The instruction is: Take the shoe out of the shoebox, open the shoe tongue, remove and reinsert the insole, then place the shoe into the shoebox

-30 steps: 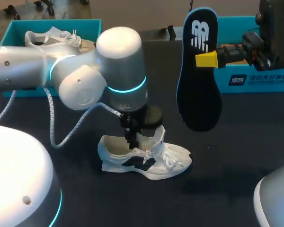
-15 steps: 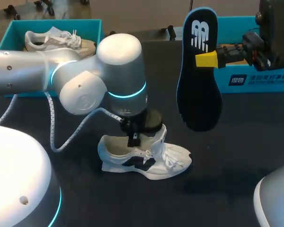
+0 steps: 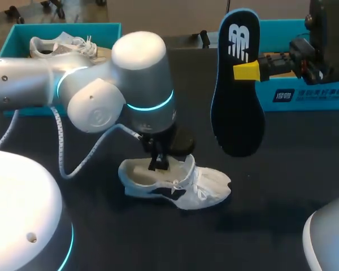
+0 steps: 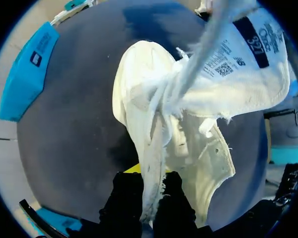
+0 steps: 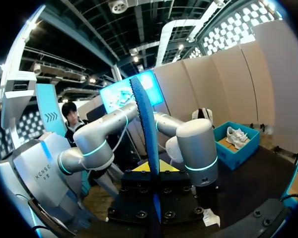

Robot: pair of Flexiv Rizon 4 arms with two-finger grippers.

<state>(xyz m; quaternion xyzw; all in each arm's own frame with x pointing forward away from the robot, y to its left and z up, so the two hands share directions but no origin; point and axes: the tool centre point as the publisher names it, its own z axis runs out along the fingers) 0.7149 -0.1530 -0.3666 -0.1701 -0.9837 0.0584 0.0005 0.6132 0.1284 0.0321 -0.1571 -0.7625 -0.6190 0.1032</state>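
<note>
Left end effector (image 3: 158,164), pinched shut on the collar of the shoe (image 3: 178,183), has it upright at 6 o'clock on the worktop (image 3: 294,169). Right end effector (image 3: 254,70) clamps the insole (image 3: 237,84) aloft at 1 o'clock, so reinsertion looks next.

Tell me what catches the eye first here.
The dark insole stands out, held upright in the air by the right gripper, right of centre. Left of it, the left gripper is shut on the rim of a white shoe on the black table.
</note>
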